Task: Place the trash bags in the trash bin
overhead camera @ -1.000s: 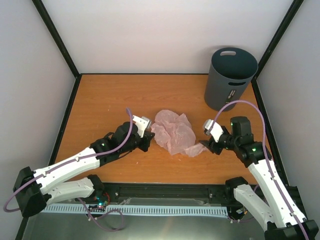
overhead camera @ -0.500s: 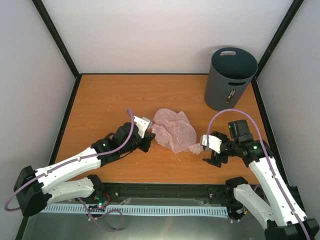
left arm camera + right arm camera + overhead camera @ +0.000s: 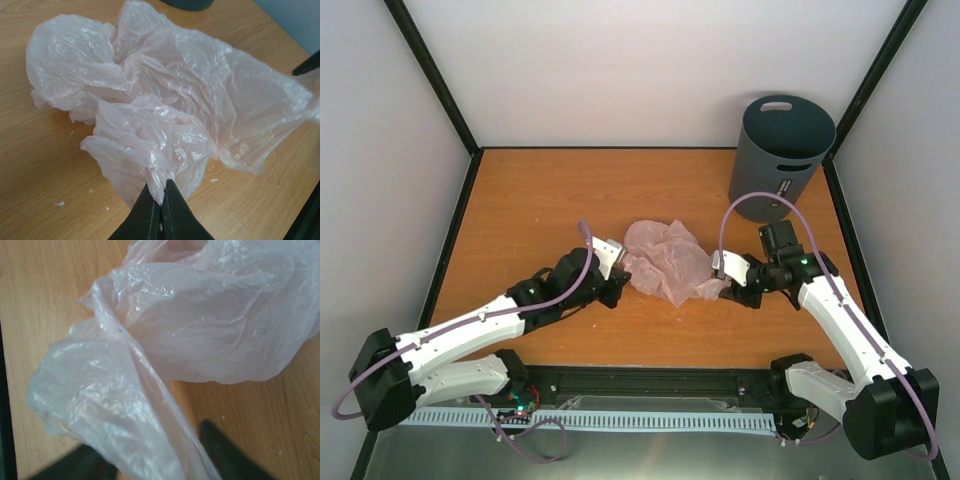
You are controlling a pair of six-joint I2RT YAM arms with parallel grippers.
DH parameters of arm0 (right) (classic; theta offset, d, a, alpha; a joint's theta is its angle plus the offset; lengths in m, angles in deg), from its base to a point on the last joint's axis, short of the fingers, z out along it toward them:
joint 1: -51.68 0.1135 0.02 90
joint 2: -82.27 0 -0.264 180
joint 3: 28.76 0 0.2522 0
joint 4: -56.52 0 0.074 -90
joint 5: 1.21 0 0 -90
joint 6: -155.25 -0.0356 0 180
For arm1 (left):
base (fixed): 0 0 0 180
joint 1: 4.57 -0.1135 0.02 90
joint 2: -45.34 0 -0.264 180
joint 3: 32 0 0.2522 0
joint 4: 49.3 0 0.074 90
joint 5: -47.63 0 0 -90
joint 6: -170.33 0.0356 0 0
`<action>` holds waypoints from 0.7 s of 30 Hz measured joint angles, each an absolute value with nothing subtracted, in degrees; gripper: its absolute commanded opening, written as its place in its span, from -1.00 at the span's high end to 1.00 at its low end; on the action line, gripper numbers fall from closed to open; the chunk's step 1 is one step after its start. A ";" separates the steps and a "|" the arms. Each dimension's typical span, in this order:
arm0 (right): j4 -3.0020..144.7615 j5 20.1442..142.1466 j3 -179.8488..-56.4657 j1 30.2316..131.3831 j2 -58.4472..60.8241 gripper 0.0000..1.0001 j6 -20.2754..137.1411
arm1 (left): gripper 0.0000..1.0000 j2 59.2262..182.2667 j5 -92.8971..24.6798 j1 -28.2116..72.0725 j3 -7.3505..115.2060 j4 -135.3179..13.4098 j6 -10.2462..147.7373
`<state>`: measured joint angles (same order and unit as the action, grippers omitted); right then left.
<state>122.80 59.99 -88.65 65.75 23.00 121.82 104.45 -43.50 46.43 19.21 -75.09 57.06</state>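
From above, the pink bag (image 3: 665, 262) lies crumpled on the table (image 3: 520, 200), well short of the grey bin (image 3: 780, 155) and to its left. The left claw (image 3: 617, 272) touches the bag's side away from the bin; the right claw (image 3: 728, 280) touches the side nearer the bin.

On the left wrist camera, the claw (image 3: 161, 210) is pressed together, pinching a bunched fold of the bag (image 3: 165, 100).

On the right wrist camera, the claw (image 3: 155, 455) is spread, its blurred dark fingers (image 3: 220, 442) either side of a strip of bag (image 3: 200, 330).
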 measured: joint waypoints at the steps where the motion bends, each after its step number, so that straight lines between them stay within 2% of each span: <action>1: 122.42 59.55 -88.63 65.75 22.74 0.91 120.99 | 0.99 104.43 -43.45 46.43 18.93 -75.18 56.91; 7: 118.53 58.35 -87.60 61.02 21.98 0.95 111.97 | 0.99 100.91 -42.99 46.43 13.33 -75.99 53.12; 14: 110.03 63.31 -85.37 53.79 21.56 0.94 97.30 | 0.98 97.13 -42.80 46.43 7.87 -78.43 46.33; 15: 109.40 63.81 -85.31 53.64 21.17 0.94 96.25 | 0.90 97.26 -42.77 46.43 7.47 -78.43 45.74; 18: 107.69 64.36 -84.83 53.59 20.05 0.94 94.35 | 0.32 98.42 -42.29 46.43 6.73 -78.04 44.84; 21: 107.26 64.38 -84.08 53.59 20.01 0.95 93.83 | 0.00 100.15 -41.79 46.46 6.49 -76.71 44.49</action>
